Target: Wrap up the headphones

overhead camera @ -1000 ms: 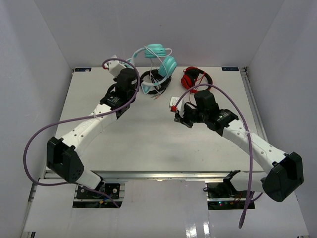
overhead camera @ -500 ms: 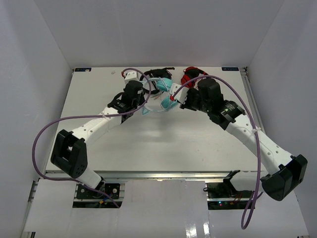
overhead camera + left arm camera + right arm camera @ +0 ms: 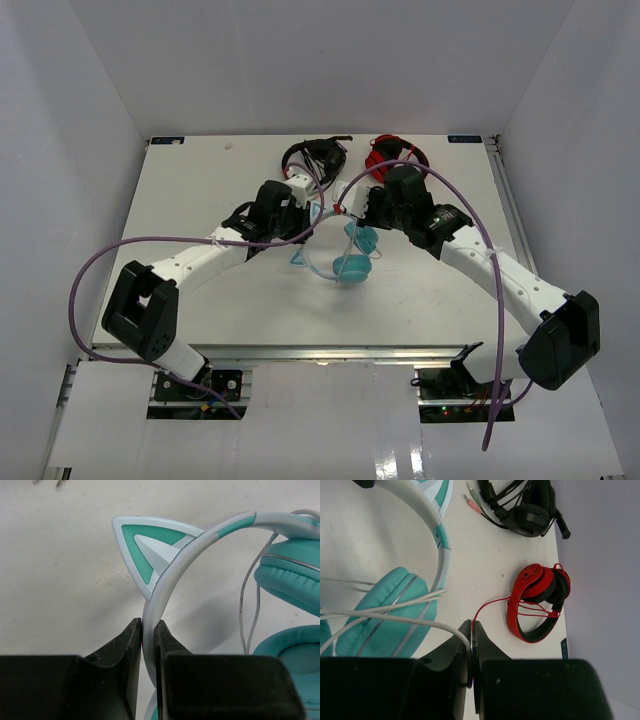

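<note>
The teal headphones (image 3: pixel 352 262) are held above the table between the two arms, ear cups toward the near side. My left gripper (image 3: pixel 303 196) is shut on their whitish headband (image 3: pixel 165 587), just below a cat ear (image 3: pixel 145 547). My right gripper (image 3: pixel 350 206) is shut on their thin white cable (image 3: pixel 395 620), which runs left from the closed jaws past a teal ear cup (image 3: pixel 390 612). More loops of cable (image 3: pixel 250 600) hang beside the cups (image 3: pixel 292 577).
Black headphones (image 3: pixel 316 156) and red headphones (image 3: pixel 392 156) lie at the table's far edge; both also show in the right wrist view, black (image 3: pixel 525 510) and red (image 3: pixel 537 600) with its thin red cord. White walls enclose the table.
My left gripper and the teal headphones have moved from the far edge, near the black pair, toward the table's middle; the headphones have come lower and nearer.
</note>
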Tool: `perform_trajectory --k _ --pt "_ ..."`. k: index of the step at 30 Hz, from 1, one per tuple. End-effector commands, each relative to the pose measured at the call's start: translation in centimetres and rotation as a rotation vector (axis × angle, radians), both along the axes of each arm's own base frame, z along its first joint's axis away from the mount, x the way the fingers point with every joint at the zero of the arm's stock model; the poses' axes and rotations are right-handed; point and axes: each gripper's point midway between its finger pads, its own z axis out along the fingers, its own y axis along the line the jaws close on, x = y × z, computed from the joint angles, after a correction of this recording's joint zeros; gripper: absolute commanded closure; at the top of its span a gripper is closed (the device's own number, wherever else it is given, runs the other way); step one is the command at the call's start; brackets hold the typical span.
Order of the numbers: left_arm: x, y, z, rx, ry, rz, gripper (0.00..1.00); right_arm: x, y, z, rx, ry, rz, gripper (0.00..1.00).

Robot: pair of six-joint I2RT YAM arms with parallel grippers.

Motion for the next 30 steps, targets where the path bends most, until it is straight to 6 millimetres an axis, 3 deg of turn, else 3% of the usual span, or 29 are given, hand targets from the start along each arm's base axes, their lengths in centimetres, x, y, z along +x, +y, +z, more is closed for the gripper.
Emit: perform_trajectory --k 1,6,10,18,23,30 --pt "-1.8 -2.1 5.1 -0.141 -0.105 -0.159 1.0 1.0 0.5 0.1 0.062 0.001 0.022 0.88" --pt "-2.9 -2.3 5.9 -0.178 -0.106 -0.193 1.0 1.4 -0.4 -2.0 0.119 0.11 0.008 0.82" --pt "-3.1 -2.6 6.7 -0.207 -0.101 -0.194 1.0 0.2 0.4 -4.2 0.206 0.264 0.067 0.78" --pt "-1.6 -2.1 6.3 -0.199 -0.071 -0.097 1.0 -1.3 1.2 -6.6 0.371 0.519 0.134 0.62" --pt "0.0 -1.7 4.8 -0.19 -0.038 -0.026 1.0 -1.6 1.6 -9.1 0.432 0.677 0.134 0.61" --pt "1.4 -0.8 1.1 -0.154 -0.018 0.053 1.0 -0.8 1.3 -11.6 0.484 0.806 0.107 0.6"
